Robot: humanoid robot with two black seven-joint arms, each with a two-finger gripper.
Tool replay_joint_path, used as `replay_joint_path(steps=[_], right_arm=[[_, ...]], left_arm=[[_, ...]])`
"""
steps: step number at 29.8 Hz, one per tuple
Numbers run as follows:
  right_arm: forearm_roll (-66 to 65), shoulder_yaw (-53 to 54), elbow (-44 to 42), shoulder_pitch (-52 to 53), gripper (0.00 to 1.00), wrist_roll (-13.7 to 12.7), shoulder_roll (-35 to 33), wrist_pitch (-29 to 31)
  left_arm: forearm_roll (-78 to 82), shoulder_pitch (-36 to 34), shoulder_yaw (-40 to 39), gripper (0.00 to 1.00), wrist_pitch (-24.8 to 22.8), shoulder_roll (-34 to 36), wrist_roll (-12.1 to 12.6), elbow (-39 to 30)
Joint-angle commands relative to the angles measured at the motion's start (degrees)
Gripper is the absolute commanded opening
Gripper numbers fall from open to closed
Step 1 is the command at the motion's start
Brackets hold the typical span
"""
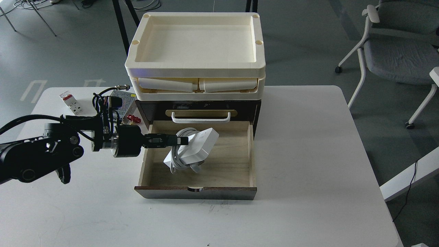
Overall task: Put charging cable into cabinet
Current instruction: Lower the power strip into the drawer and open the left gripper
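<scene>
The charging cable (200,145), a white power strip with its thick white cord looped around it, hangs tilted on edge over the middle of the open drawer. My left gripper (183,140) reaches in from the left over the drawer's left wall and is shut on the cord looped around the strip. The cabinet (195,192) is a dark brown drawer unit with its pale wood drawer pulled out toward me; a white bar handle (200,118) and tan oval plate sit on the closed drawer above. My right gripper is out of view.
Two cream plastic trays (195,70) are stacked on the cabinet. A perforated metal power supply box (121,99) and a small white-and-red breaker (71,102) lie on the white table (308,171) left of the cabinet. An office chair stands at the right.
</scene>
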Motion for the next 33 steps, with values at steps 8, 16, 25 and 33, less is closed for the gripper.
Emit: replay_joint_path(steps=[8,16,25,33], right_arm=[[0.2,0.1,0.0,-0.5,1.0,0.0,-0.1,0.0],[0.2,0.1,0.0,-0.9,1.0,0.0,0.0,0.0],[0.2,3.4,0.5,-0.3,1.0,-0.3,-0.1,0.0],[0.2,3.3,1.8,3.7,1.0,-1.1,0.6,0.0]], left_arm=[[-0.4,-0.2,2.5,0.61,0.5,-2.2,0.0,2.9],[-4.5,-0.4,1.7,0.92,0.5,-2.0,0.0,2.8],[-21.3,3.3,-7.1,0.94,-1.1,9.2,0.0,0.6],[-37.0,7.4,-8.8,0.94,-3.2,18.4,0.0,3.4]])
